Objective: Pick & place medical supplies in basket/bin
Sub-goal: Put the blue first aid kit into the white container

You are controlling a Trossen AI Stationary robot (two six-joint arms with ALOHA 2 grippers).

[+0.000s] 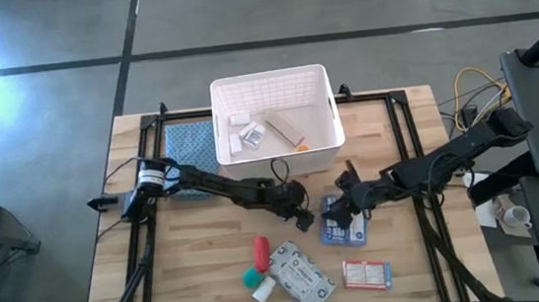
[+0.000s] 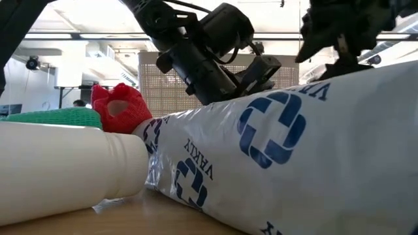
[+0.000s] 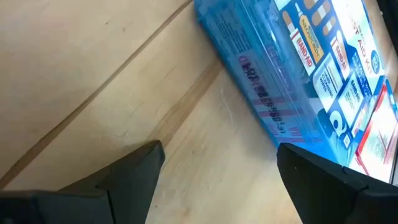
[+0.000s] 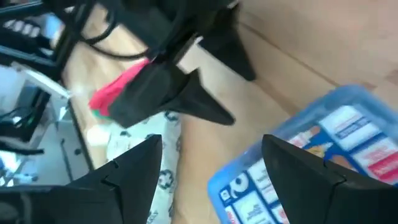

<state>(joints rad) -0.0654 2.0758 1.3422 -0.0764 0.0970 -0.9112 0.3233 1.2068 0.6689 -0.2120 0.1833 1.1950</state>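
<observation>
A blue first-aid pouch (image 1: 341, 221) lies flat on the wooden table between my two grippers. My left gripper (image 1: 304, 219) is open and low at the pouch's left edge (image 3: 267, 106), with bare wood between its fingers. My right gripper (image 1: 346, 203) hangs open above the pouch (image 4: 323, 162), clear of it. Near the front edge lie a red tube (image 1: 260, 248), a green bandage roll, a white bottle (image 1: 263, 288), a grey-white packet (image 1: 299, 275) and a white-red box (image 1: 366, 275). The white bin (image 1: 323, 141) stands at the far middle. My left gripper has one finger (image 3: 323, 180) standing close against the pouch's long left edge (image 3: 280, 134), coming slanting down from the table's left. I cannot tell whether that finger touches the pouch. The pouch lies flat on the table.
Several small packets lie in the bin (image 1: 277, 128). A blue patterned cloth (image 1: 190, 149) lies left of the bin, under my left arm. Black rails (image 1: 413, 147) run along the table's sides. Bare wood shows at the near left (image 1: 183, 278).
</observation>
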